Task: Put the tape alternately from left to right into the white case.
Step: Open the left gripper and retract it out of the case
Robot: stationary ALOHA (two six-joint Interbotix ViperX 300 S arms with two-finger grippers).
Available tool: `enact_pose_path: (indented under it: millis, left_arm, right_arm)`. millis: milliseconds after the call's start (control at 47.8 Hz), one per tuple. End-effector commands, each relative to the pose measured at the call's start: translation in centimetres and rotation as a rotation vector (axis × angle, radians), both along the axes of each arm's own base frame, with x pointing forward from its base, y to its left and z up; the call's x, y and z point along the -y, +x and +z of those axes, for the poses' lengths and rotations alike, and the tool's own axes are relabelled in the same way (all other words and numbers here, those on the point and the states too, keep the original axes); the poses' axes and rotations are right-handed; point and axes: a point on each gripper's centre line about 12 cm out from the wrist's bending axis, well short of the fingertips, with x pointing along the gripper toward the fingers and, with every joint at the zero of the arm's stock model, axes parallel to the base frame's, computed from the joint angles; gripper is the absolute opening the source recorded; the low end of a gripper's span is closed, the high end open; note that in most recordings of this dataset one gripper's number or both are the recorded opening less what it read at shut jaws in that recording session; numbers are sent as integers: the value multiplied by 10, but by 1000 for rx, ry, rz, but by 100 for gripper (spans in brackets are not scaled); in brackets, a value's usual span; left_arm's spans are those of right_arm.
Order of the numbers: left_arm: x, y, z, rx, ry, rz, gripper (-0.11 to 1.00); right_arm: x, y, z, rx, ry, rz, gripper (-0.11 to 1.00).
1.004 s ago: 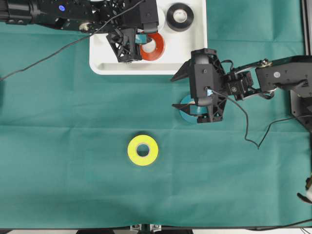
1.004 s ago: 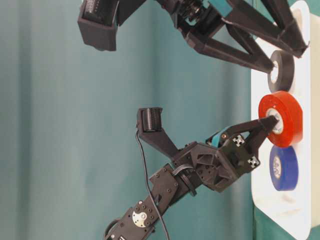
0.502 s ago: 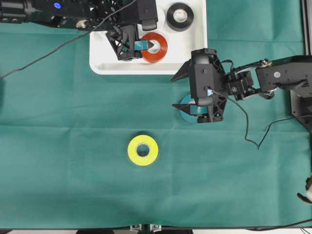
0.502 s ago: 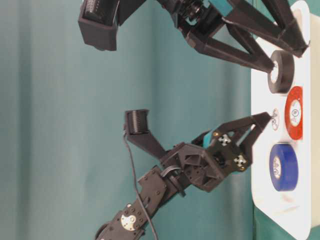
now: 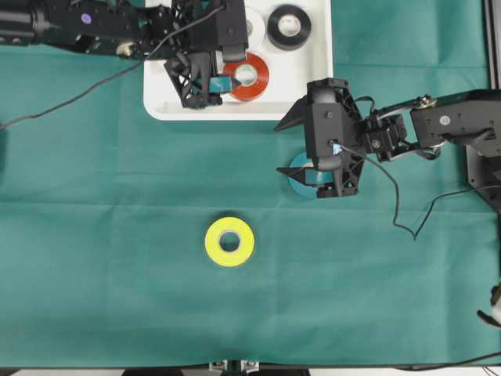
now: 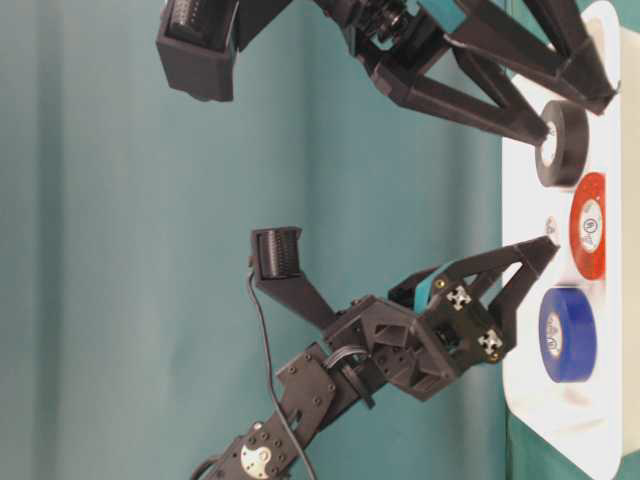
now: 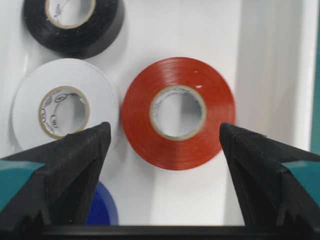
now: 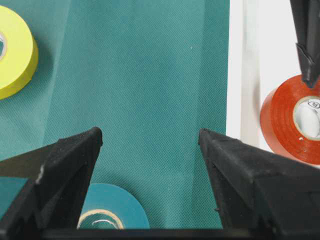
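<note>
The left gripper [image 7: 160, 145] stands with jaws spread wide above the red roll [image 7: 178, 112], which lies flat and free of the fingers in the white case [image 5: 313, 78], near its front rim. Beside it in the case rest the white roll [image 7: 65, 105], the black roll [image 5: 288, 26] and the blue roll [image 6: 566, 333], so four of the six appear to be stowed. The red roll lies alongside the white one, almost touching, which suggests the rolls are being packed close to leave room for the remainder.

On the green cloth [image 5: 117, 235], the right gripper [image 8: 150, 170] hangs with its jaws wide and empty over the teal roll [image 5: 301, 174], which lies flat just in front of the case. The fingers straddle open cloth, with the teal roll at the lower edge of the right wrist view, not yet between them; the pose reads as a readiness to take the next turn, in keeping with the alternating order the task asks for.

The yellow roll [image 5: 229, 241] lies flat by itself, well apart from the case and nearer the front of the table, untouched by either arm.

By this reckoning the left arm needs to clear the case before the teal roll can be carried in.
</note>
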Motion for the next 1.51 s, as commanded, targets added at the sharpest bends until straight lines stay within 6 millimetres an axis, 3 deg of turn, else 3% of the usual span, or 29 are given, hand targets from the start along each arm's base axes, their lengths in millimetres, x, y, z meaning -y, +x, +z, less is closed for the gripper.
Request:
enact_pose_path:
  millis: [0,502,794,1234,1484]
  left_arm:
    - [8,0,23,51,13,-17,84]
    - [74,-33,28,34,-14,-141,84]
    - [102,-47,26,26,-49,-179,84]
    - [130,-63,21,15,-156,-144,84]
    - [133,-70,14,-68,-191,-109,84]
  right_arm:
    - [-2,3,8,27,7,2,84]
    - [-2,4,9,31,6,3,84]
    - [-2,4,9,32,8,2,84]
    - [-2,3,8,28,8,2,84]
    - [-2,3,8,27,10,1,84]
